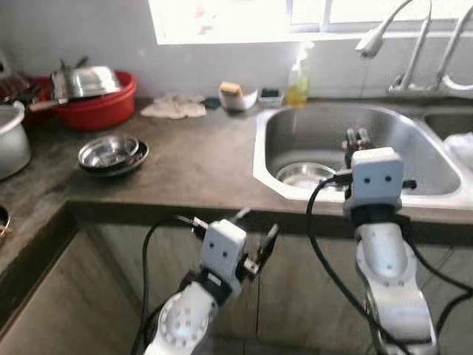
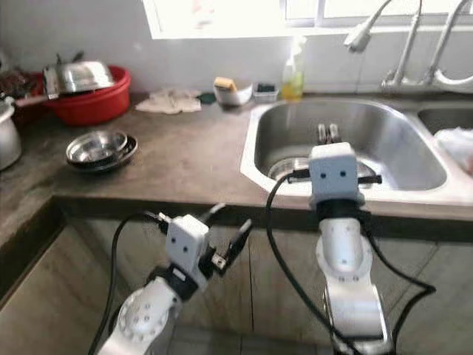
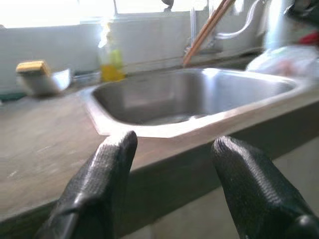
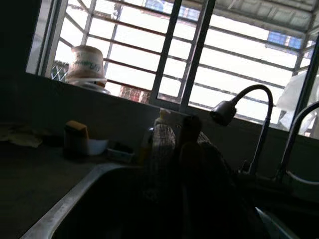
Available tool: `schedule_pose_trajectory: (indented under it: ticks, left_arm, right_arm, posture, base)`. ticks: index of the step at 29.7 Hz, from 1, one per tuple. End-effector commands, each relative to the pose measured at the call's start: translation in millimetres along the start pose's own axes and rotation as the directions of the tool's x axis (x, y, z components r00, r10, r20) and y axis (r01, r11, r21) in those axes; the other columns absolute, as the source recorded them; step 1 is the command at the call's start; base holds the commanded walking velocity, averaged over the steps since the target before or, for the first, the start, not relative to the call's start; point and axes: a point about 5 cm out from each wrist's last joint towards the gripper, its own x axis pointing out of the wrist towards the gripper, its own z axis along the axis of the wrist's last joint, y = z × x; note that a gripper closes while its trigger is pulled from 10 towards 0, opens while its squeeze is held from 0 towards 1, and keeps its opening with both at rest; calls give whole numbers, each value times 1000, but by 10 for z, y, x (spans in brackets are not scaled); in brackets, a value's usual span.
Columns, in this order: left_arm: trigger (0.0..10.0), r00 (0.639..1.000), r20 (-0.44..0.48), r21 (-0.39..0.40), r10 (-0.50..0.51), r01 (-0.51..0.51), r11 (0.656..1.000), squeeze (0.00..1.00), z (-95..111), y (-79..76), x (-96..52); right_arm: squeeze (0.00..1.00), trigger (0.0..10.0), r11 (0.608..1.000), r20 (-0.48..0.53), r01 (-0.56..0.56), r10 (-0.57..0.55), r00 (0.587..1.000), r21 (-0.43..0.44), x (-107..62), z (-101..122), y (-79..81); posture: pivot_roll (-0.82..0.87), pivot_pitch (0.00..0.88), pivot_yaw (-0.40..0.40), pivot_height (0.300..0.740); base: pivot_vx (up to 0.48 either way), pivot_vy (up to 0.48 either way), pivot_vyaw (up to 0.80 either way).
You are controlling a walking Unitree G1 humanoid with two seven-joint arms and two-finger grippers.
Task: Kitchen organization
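A steel sink (image 1: 260, 159) is set into the dark counter (image 1: 199, 166), and a steel dish (image 1: 303, 175) lies on its bottom. My right gripper (image 1: 357, 138) reaches over the sink's front rim above that dish, its fingers shut on a pair of wooden chopsticks. In the right wrist view the fingers (image 4: 192, 144) are a dark shape against the window. My left gripper (image 1: 259, 224) hangs lower, in front of the counter edge, and is open with nothing between its fingers (image 3: 102, 174). Two stacked steel bowls (image 1: 112, 154) rest on the counter to the left.
A red basin (image 1: 100, 107) with a steel vessel stands at the back left, a white pot (image 1: 11, 137) at the far left. Behind the sink are a cloth (image 1: 174, 107), a bowl holding a sponge (image 1: 235, 96), a soap bottle (image 1: 298, 81) and the faucets (image 1: 373, 41).
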Motion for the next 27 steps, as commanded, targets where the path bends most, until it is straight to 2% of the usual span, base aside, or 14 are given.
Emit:
schedule_pose_trajectory:
  ticks: [1, 8, 14, 15, 19, 22, 27]
  left_arm:
    - [10000, 1000, 16, 9, -12, 12, 1000, 0, 42, -34, 27]
    - [10000, 1000, 10, 17, -18, 18, 1000, 0, 18, -8, -1]
    - [10000, 1000, 9, 6, -16, 16, 1000, 0, 9, -13, -2]
    - [10000, 1000, 12, -11, -16, 16, 1000, 0, 8, -24, -3]
    - [10000, 1000, 4, -12, -8, 8, 1000, 0, -1, -25, 8]
    - [10000, 1000, -4, -27, -8, 8, 1000, 0, -15, -24, 10]
    - [10000, 1000, -11, -30, -8, 7, 1000, 0, -24, -30, -10]
  right_arm:
    - [0, 10000, 1000, 10, 18, -18, 1000, -18, 68, 8, -115]
    - [0, 10000, 1000, -6, 4, -4, 1000, -23, 279, -2, -280]
    - [0, 10000, 1000, -35, -1, 1, 999, -15, 360, -19, -326]
    - [0, 10000, 999, -73, -40, 39, 997, -18, 399, -60, -317]
    - [0, 10000, 997, -98, -76, 73, 993, -28, 449, -105, -307]
    - [0, 10000, 992, -128, -105, 95, 987, -66, 487, -155, -292]
    - [0, 10000, 991, -197, -124, 114, 974, -43, 576, -254, -288]
  posture:
    - [181, 46, 0, 740]
    - [177, 35, 3, 740]
    - [176, 33, -1, 740]
    - [173, 33, -1, 740]
    - [175, 32, -3, 740]
    - [179, 38, -4, 740]
    - [178, 43, -7, 740]
  base:
    - [330, -345, 0]
    - [347, -328, 0]
    - [388, -238, 0]
    - [442, 0, 0]
    - [369, 0, 0]
    - [0, 0, 0]
    - [0, 0, 0]
